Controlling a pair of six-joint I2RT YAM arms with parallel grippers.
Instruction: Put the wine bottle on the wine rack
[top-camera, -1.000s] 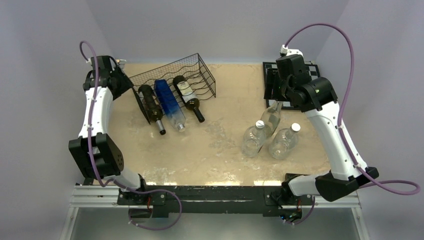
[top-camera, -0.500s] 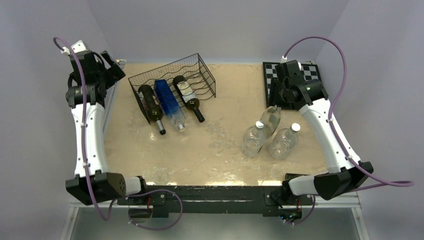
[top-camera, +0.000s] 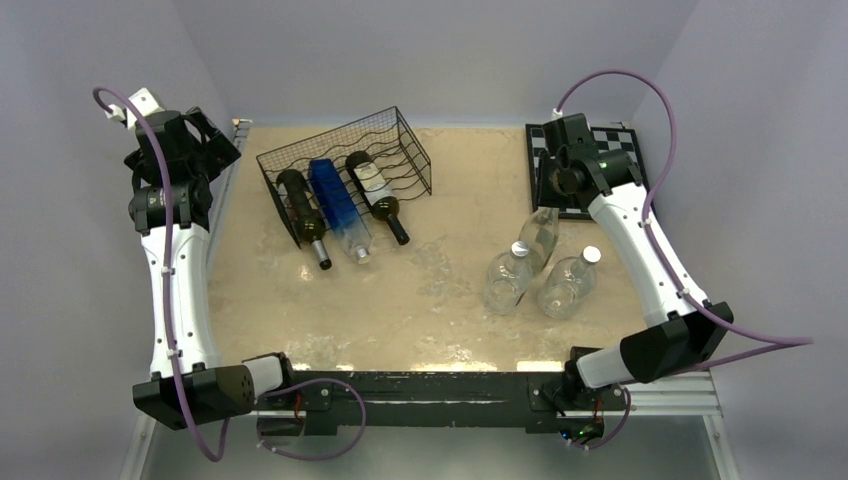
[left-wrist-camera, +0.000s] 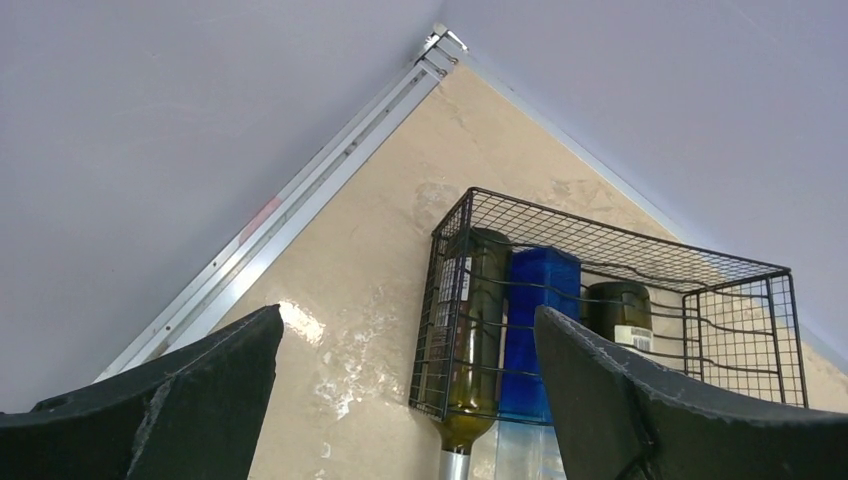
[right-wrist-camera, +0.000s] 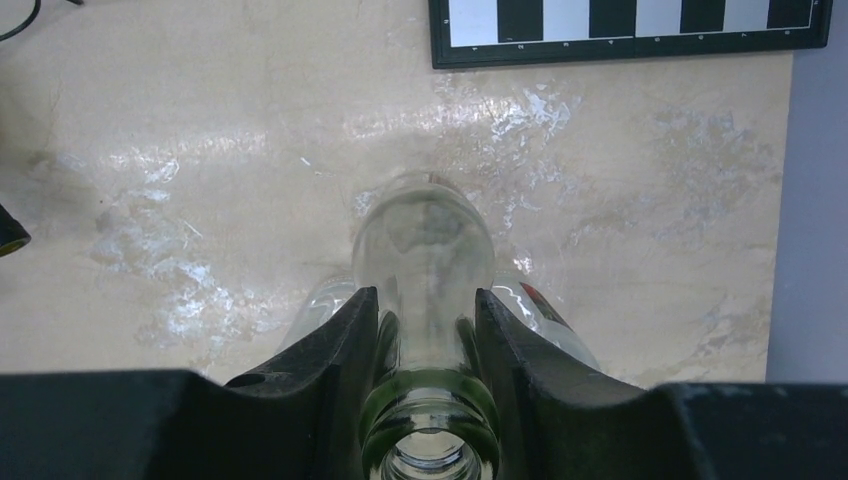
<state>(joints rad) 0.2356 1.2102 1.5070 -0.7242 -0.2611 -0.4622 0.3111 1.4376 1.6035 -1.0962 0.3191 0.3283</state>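
Observation:
The black wire-mesh wine rack (top-camera: 405, 150) lies at the back left and holds a dark bottle (top-camera: 300, 205), a blue bottle (top-camera: 335, 200) and a labelled dark bottle (top-camera: 375, 190). The rack also shows in the left wrist view (left-wrist-camera: 700, 270). My right gripper (right-wrist-camera: 427, 300) is shut on the neck of a clear glass wine bottle (right-wrist-camera: 425, 240), which stands below it on the table (top-camera: 540, 235). My left gripper (left-wrist-camera: 408, 320) is open and empty, raised at the far left corner (top-camera: 215, 140), left of the rack.
Two clear capped bottles (top-camera: 505, 280) (top-camera: 567, 283) stand on the table just beside the held bottle. A chessboard (top-camera: 615, 145) sits at the back right and also shows in the right wrist view (right-wrist-camera: 630, 25). Walls close in on the left, back and right.
My left arm has swung up and back, away from the rack, to the far left corner. My right wrist has come down and closed on the clear bottle's neck.

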